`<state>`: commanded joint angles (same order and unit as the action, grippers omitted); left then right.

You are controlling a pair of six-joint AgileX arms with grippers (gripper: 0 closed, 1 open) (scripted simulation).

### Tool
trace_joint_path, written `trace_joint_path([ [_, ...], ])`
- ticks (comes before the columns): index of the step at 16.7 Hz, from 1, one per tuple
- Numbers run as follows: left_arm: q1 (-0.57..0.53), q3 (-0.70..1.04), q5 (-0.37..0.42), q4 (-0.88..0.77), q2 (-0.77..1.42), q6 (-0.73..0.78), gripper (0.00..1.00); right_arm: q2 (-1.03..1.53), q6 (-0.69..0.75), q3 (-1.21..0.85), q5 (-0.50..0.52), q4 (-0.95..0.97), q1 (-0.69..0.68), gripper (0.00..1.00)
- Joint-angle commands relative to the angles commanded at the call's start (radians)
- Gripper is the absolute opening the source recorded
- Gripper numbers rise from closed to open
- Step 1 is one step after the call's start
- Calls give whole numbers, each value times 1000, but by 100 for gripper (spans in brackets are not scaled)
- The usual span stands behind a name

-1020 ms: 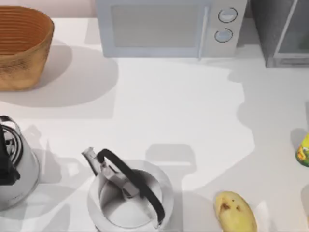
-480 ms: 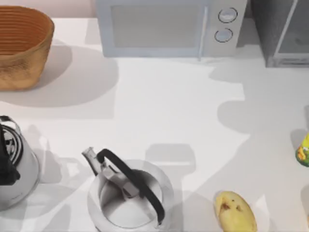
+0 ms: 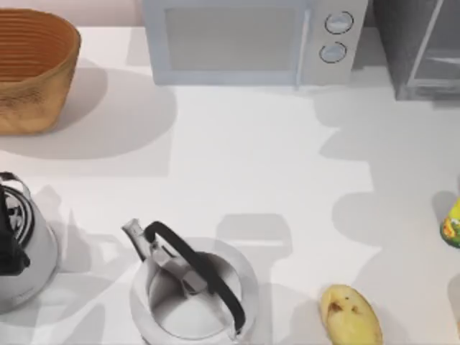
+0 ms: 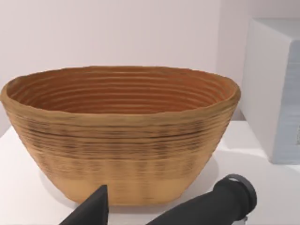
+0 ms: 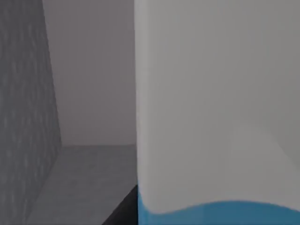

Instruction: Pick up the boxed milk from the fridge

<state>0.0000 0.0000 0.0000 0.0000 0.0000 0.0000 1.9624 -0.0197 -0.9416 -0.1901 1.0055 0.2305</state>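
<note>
The step in hand is judged to be the reach into the fridge (image 3: 420, 50), the dark grey cabinet at the upper right of the top view, beside the white microwave (image 3: 248, 42). In the right wrist view the boxed milk (image 5: 218, 112) stands very close to the camera, occupying the right part of the frame, white above with a sky-blue band low down; it stands on the grey fridge floor with the speckled inner wall at the frame's left. A dark edge low in that frame, just beside the carton, may belong to the right gripper, but whether its jaws are open, closed or already on the carton cannot be told. In the left wrist view a dark fingertip (image 4: 93, 208) of the left gripper shows low in the frame, facing the woven basket (image 4: 119, 136); its jaw state cannot be told, and the arm appears parked. The next move calls for a confirmed grip on both carton sides, then a level withdrawal clear of the door frame.
</note>
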Motion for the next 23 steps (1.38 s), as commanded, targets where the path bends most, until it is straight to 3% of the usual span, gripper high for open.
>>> trace_joint_path([
  [4, 0, 0, 0, 0, 0, 0, 100, -102, 2, 155, -22, 63, 16, 0],
  [14, 0, 0, 0, 0, 0, 0, 100, -200, 4, 202, -12, 16, -2, 0],
  [23, 0, 0, 0, 0, 0, 0, 100, -922, 13, 503, 70, -396, -89, 0],
])
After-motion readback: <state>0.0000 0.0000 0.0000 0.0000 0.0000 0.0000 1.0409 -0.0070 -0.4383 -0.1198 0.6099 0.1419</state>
